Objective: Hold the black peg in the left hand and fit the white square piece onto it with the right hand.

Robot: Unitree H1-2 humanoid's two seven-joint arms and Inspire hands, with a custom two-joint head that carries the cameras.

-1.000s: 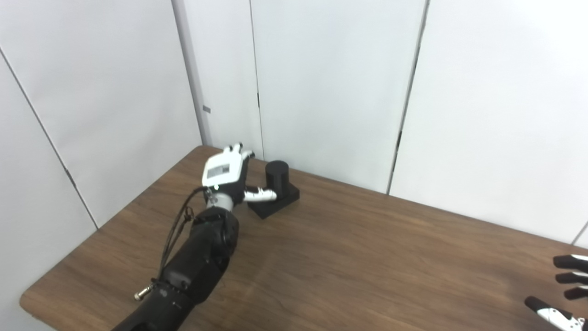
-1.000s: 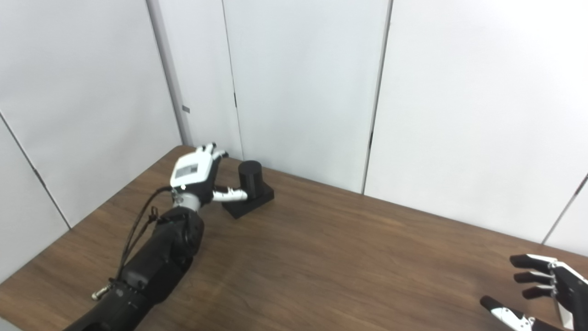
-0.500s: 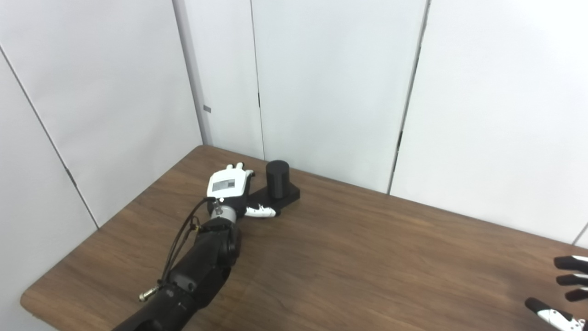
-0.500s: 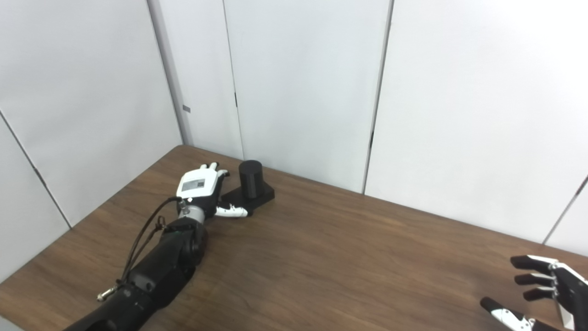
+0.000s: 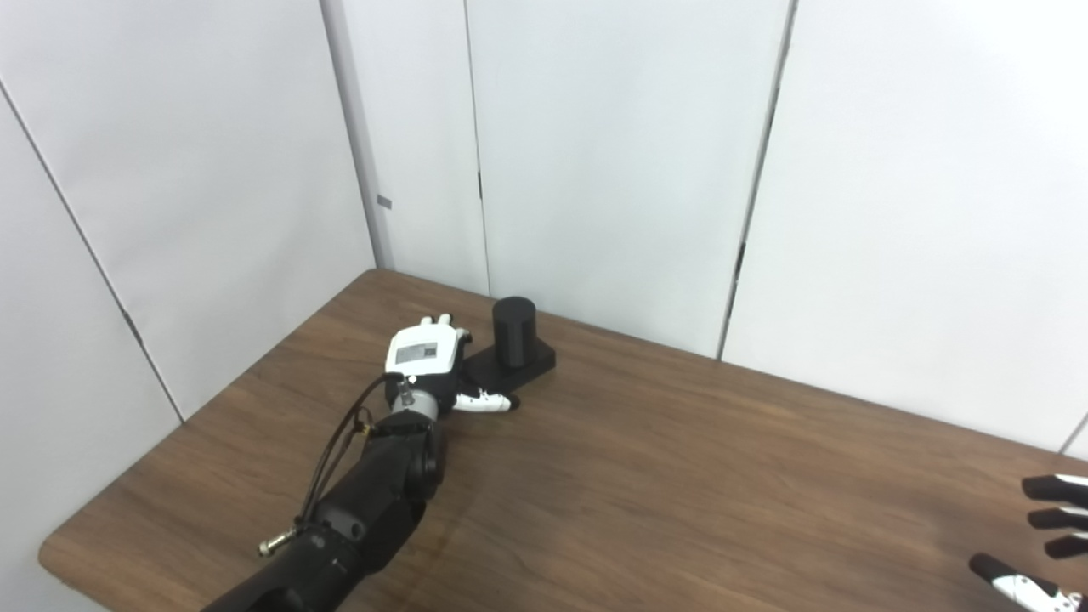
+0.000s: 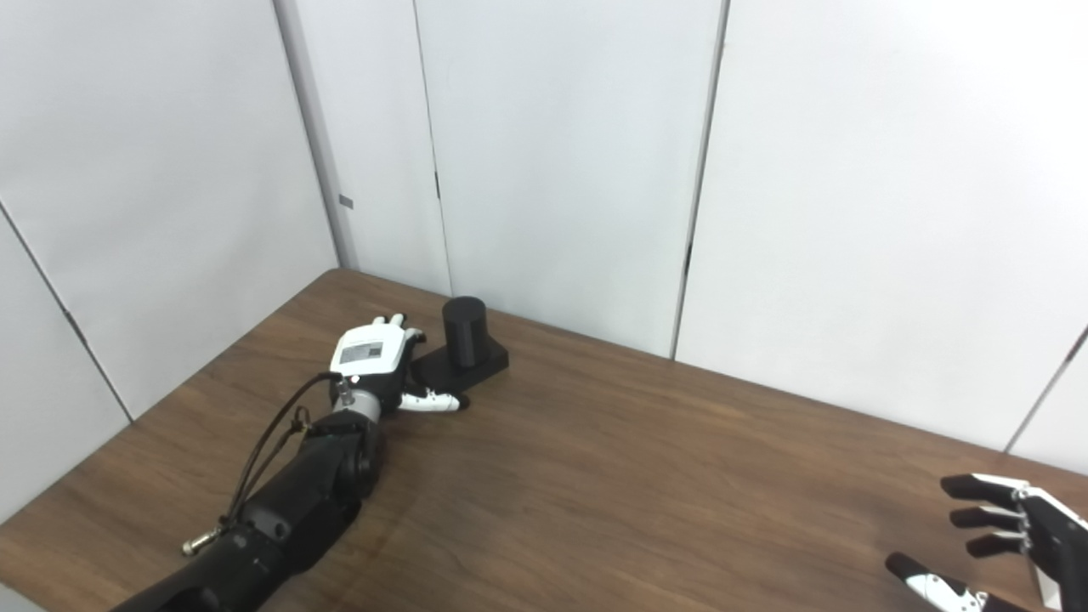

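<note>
Left hand (image 5: 422,361): low over the table (image 5: 680,476), back of the hand facing up, fingers extended and pointing away from the robot, thumb (image 5: 484,401) stuck out sideways to its right. It holds nothing. The thumb lies just in front of the near corner of the peg's base; actual contact cannot be told. The fingers run along the left edge of that base, close beside it, contact likewise unclear.

Black peg (image 5: 514,320): an upright cylinder on a flat square black base (image 5: 531,367), just right of the left hand's fingers, standing on the table near its far edge. The cylinder is not enclosed by the hand.

Right hand (image 6: 1011,535): well apart from the left, at the lower right corner of the view, partly cut off by the frame. Its dark fingers are spread and point leftward, the thumb below them; nothing is in its grasp.

The white square piece appears in neither view.

Behind the table: plain white wall panels (image 5: 612,153).
</note>
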